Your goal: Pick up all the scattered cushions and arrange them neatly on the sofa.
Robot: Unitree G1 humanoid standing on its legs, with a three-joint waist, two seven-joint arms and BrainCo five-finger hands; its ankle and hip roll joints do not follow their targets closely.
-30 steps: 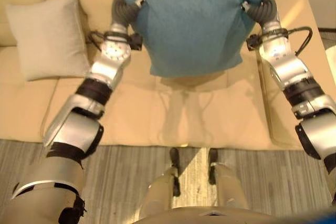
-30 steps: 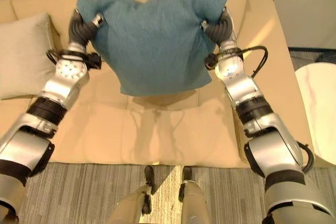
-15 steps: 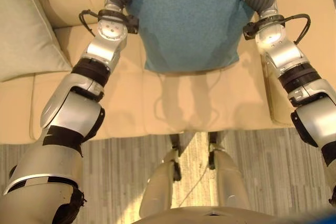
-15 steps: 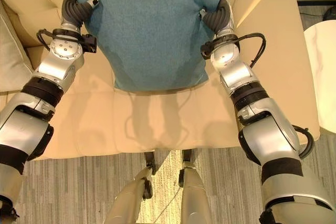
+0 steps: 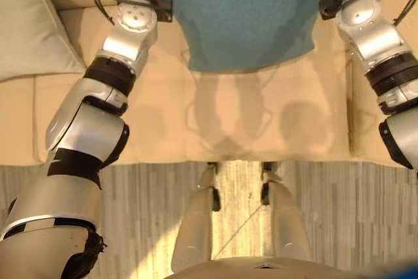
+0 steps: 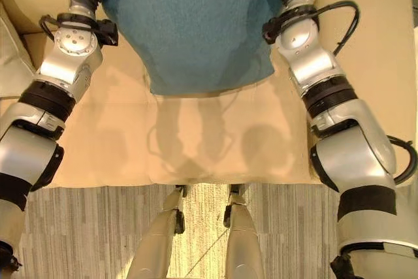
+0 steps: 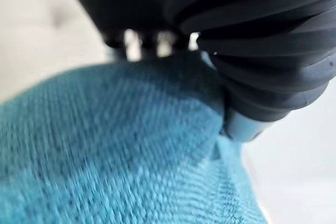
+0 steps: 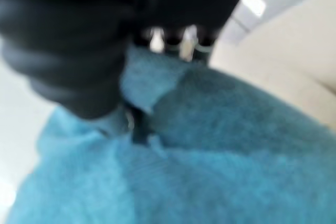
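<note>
A teal cushion (image 6: pixel 196 24) is held up at the top centre of the frame, hanging over the seat of a beige sofa (image 6: pixel 215 142), with its lower edge clear of the seat cushion and a shadow thrown just beneath it. It's carried from both sides: the left hand (image 7: pixel 210 35) is at the cushion's upper left corner and the right hand (image 8: pixel 79 61) at the upper right, which makes sense for something this floppy, since a two-corner hold keeps it flat and square to the backrest. In the wrist views the teal fabric is seen bunched up right against each hand's dark cover, with fingertips poking past the edge of the fabric, so both hands are judged to be clenched on the cushion's corners. A second, cream cushion (image 5: pixel 29 24) is already propped at the far left of the frame on the sofa. The teal one is probably about to be set against the backrest next to it.
</note>
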